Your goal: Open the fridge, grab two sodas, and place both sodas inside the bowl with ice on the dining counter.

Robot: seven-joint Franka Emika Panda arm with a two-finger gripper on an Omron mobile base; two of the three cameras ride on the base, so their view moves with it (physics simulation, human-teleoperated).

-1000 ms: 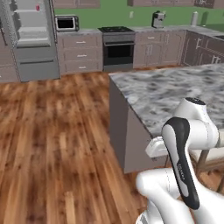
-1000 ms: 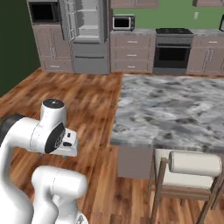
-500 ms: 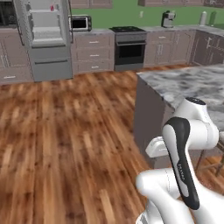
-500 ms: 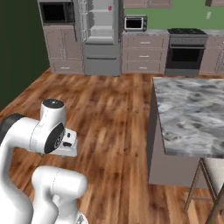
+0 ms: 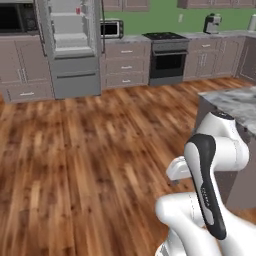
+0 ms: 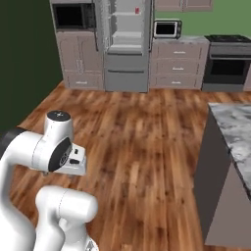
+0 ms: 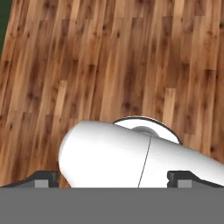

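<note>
The tall grey fridge (image 5: 70, 50) stands at the back wall with its upper doors swung open, pale shelves showing inside and a small red item (image 5: 78, 11) high up. Right of it sit a small microwave (image 5: 111, 28) and a black oven range (image 5: 168, 57). Warm wooden plank floor (image 5: 90, 160) spreads ahead. The marbled grey-and-white stone surface (image 5: 235, 100) edges in at right, behind the folded white arm (image 5: 207, 180).

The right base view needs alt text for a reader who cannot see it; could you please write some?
A grey fridge stands open at the far wall across a wooden floor, a small red item on an upper shelf. Brown cabinets, a built-in black microwave and a countertop microwave flank it. The white robot arm rises lower left; the marbled dining counter shows at right.
</note>
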